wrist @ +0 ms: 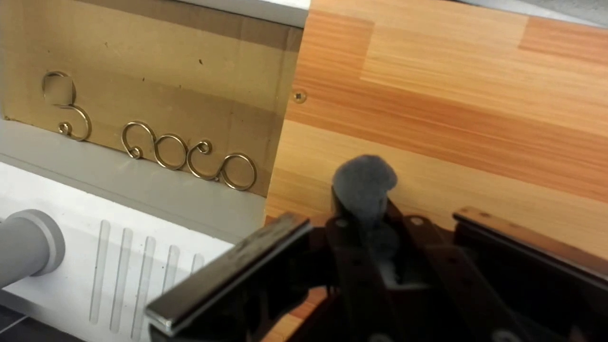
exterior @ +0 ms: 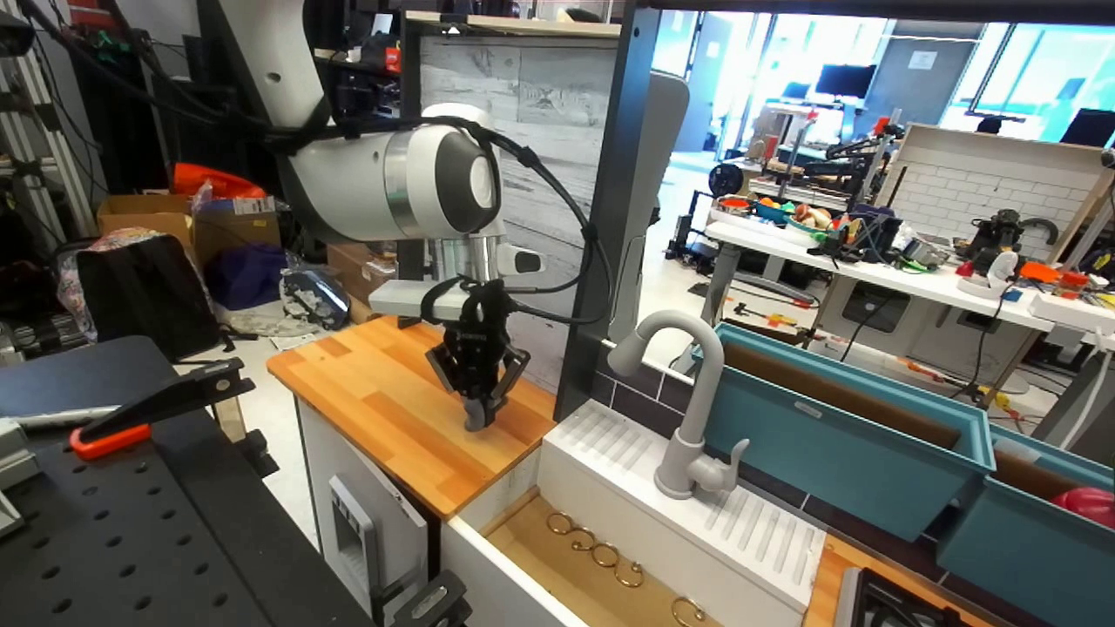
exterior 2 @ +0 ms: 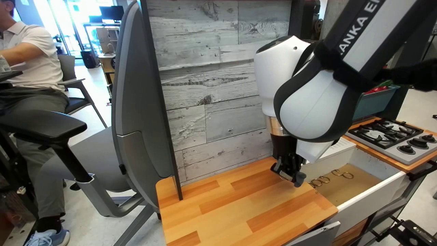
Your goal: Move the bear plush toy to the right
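The striped wooden counter [exterior 2: 239, 208] bears a screw [wrist: 299, 96] (near one edge)

I saw windows [exterior: 1045, 61] full of bright light at the upper right of the frame in an exterior view, with a white table [exterior: 949, 292] lower down. In both exterior views a wall panel [exterior 2: 222, 119] of grey-white planks stood at the upper middle. At the left of an exterior view I found a grey chair [exterior 2: 136, 85] above a pale floor [exterior 2: 90, 223]; in an exterior view, a black perforated tabletop [exterior: 148, 549] filled the lower left.
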Robot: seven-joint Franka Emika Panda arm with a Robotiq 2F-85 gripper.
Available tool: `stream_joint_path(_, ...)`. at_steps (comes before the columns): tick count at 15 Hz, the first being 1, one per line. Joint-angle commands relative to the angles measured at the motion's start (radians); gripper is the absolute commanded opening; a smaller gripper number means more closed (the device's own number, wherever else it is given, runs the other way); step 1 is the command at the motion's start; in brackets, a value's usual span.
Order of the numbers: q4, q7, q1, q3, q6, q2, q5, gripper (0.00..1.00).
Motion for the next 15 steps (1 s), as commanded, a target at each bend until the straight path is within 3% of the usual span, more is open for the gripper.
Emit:
stream_joint_path(1, 0.066, 0.003, -0.014, 0.013, -0.051, 0.031, 0.011, 0.38)
stream_joint_path(3, 0.082, 0.0, -0.017, 0.019, -0.073, 0.039, 0.012, 0.46)
stream_joint_path(10, 0.093, 0.004, -0.02, 0.023, -0.113, 0.045, 0.01, 0.97)
stream_joint_path(15, -0.009, -0.014, -0.006, 0.075, -0.098, -0.049, 0.014, 1.0)
